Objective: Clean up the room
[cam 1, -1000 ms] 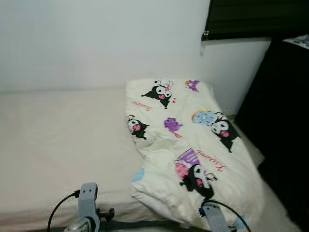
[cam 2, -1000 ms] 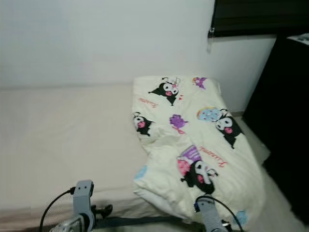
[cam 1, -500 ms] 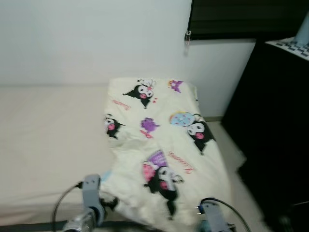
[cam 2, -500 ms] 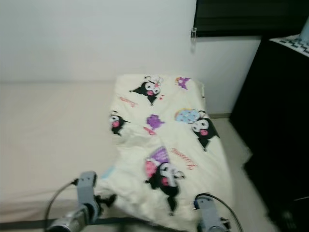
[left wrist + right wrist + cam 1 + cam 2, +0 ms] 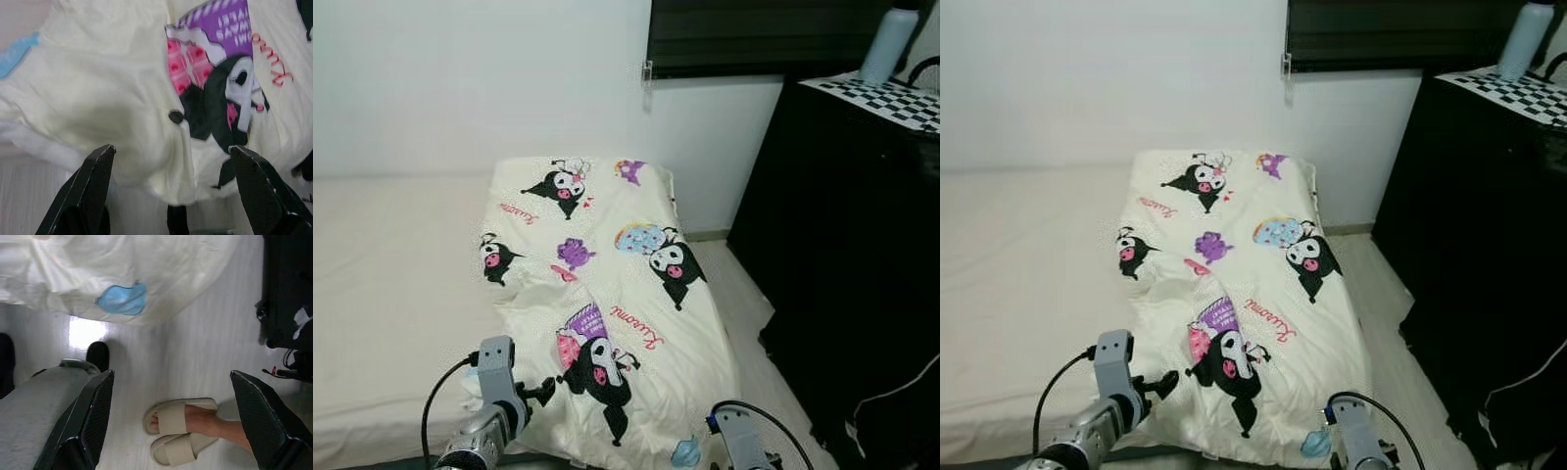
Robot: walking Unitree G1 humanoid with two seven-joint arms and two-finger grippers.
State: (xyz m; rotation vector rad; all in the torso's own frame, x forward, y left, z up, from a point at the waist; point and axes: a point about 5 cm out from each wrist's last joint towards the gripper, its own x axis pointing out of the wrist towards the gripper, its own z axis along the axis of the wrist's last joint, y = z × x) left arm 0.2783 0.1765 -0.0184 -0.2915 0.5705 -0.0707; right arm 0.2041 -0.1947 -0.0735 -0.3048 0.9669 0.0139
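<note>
The bed (image 5: 382, 284) lies bare on the side of the blanket (image 5: 607, 284) away from the dark cabinet (image 5: 847, 245), open to a reach from above. The blanket itself, rumpled and cartoon-printed, covers the rest and droops over the bed's edge toward the floor. Between blanket and cabinet runs a narrow strip of pale floor (image 5: 744, 304), the only lane on that side. A bottle (image 5: 887, 44) stands on the cabinet's checkered top. Below the blanket's hanging edge, a person's foot in a beige slipper (image 5: 183, 428) rests on the floor, with dark cables (image 5: 288, 367) beside the cabinet's base.
</note>
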